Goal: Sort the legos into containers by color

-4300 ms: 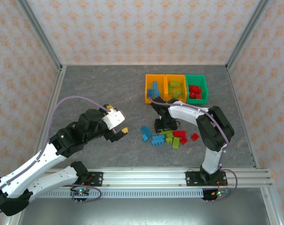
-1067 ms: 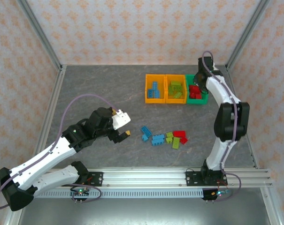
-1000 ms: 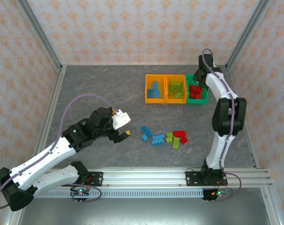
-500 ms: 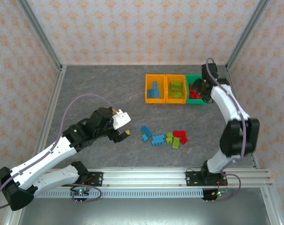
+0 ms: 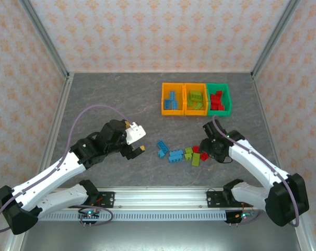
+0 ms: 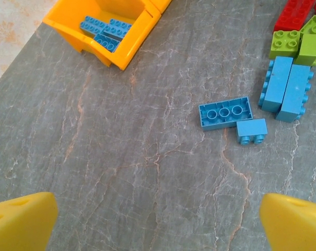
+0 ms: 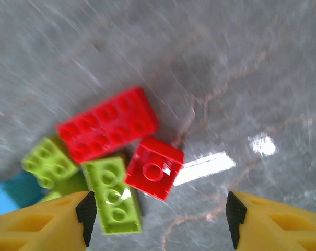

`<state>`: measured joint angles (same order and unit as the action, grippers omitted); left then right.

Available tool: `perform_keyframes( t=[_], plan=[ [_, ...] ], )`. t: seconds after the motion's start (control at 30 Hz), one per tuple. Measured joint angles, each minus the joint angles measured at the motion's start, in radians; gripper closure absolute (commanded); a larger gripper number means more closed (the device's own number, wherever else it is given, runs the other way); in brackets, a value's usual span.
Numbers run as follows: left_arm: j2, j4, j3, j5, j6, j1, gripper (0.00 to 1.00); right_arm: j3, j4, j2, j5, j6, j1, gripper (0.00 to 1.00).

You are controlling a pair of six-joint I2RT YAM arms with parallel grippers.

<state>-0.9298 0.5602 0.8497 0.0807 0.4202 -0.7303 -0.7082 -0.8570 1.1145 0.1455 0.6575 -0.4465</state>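
Loose legos lie mid-table: blue ones [image 5: 171, 155], lime green ones [image 5: 192, 156] and red ones [image 5: 200, 150]. My right gripper [image 5: 206, 142] hangs open just over the red pieces; in its wrist view a small upturned red brick [image 7: 154, 168] lies between the fingers, beside a long red brick [image 7: 107, 125] and a lime brick [image 7: 112, 195]. My left gripper [image 5: 138, 147] stands open to the left of the pile, with two blue bricks [image 6: 232, 118] ahead of it. At the back stand an orange-yellow bin with blue bricks [image 5: 172, 99], an orange-yellow bin with green bricks [image 5: 195, 99] and a green bin with red bricks [image 5: 219, 99].
Aluminium posts and patterned walls [image 5: 147, 31] enclose the grey stone-look table [image 5: 110, 99]. A metal rail [image 5: 163, 197] runs along the near edge. The left wrist view shows the blue-brick bin [image 6: 106, 29] at its top left.
My right arm has swung from the green bin at the back down to the loose pile, and its gripper now hovers open over the red bricks. The left arm has barely moved.
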Motion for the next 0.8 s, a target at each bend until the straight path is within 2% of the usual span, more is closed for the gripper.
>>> perform_keyframes(
  t=[0.27, 0.4, 0.53, 0.8],
  plan=[
    [-0.009, 0.001, 0.000, 0.010, 0.000, 0.000, 0.00, 0.013, 0.070, 0.166, 0.043, 0.042, -0.051, 0.34],
    [-0.009, 0.001, 0.000, 0.009, 0.000, 0.000, 0.00, 0.013, 0.092, 0.187, 0.017, 0.058, -0.051, 0.42],
    [-0.009, 0.001, 0.000, 0.009, 0.000, 0.000, 0.00, 0.013, 0.091, 0.189, -0.035, 0.073, -0.051, 0.40],
    [-0.009, 0.001, 0.000, 0.009, 0.000, 0.000, 0.00, 0.053, 0.122, 0.212, -0.075, 0.098, -0.051, 0.51]
  ],
)
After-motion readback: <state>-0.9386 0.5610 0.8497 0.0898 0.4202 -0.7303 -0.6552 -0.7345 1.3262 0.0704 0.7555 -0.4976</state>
